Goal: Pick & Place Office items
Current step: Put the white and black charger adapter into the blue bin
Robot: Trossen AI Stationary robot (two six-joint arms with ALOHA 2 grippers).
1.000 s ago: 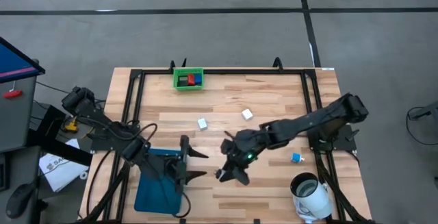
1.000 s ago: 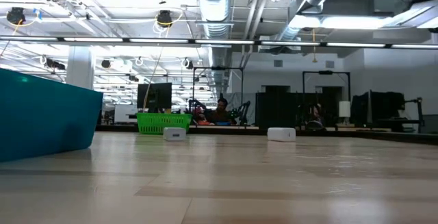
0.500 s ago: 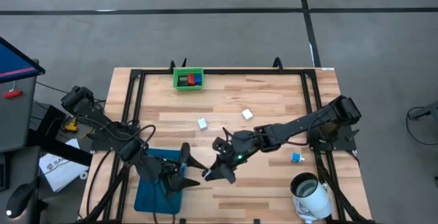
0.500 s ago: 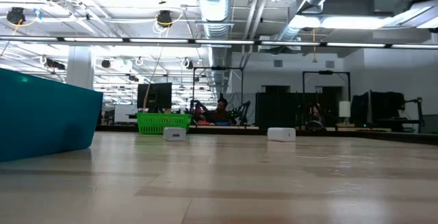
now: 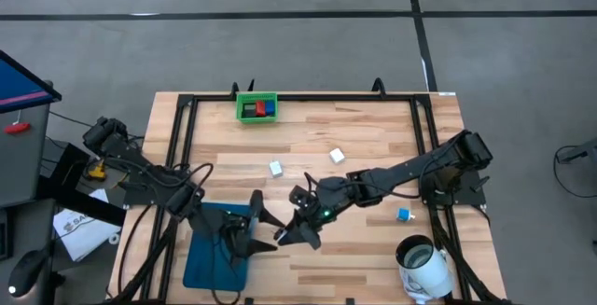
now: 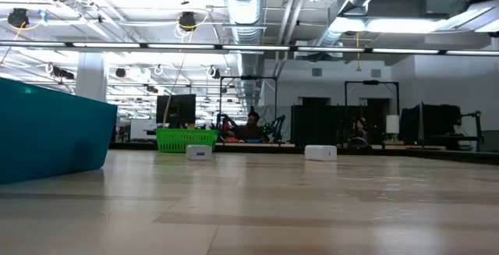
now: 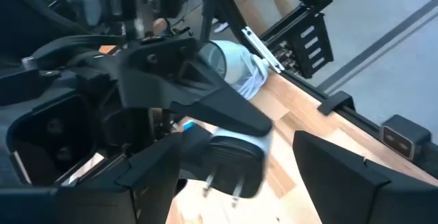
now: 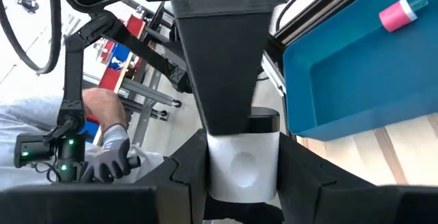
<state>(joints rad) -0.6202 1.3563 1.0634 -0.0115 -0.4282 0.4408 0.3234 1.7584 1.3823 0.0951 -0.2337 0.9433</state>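
Handover above near table edge, beside teal tray (image 5: 207,254): right gripper (image 5: 287,236) clamped on white plug adapter (image 7: 236,157); left gripper (image 5: 254,235) spread wide to receive it.

We see right gripper (image 7: 226,148) pinching white plug adapter (image 7: 229,162), prongs out, between our own spread left fingers (image 7: 342,166); white mug (image 7: 233,70) behind.

Left pincer (image 5: 264,233) spread wide, arm stretched low toward 3 o'clock. Right pincer (image 5: 291,235) clamped on something white, arm reaching toward 8 o'clock; tips nearly meeting mid-counter.
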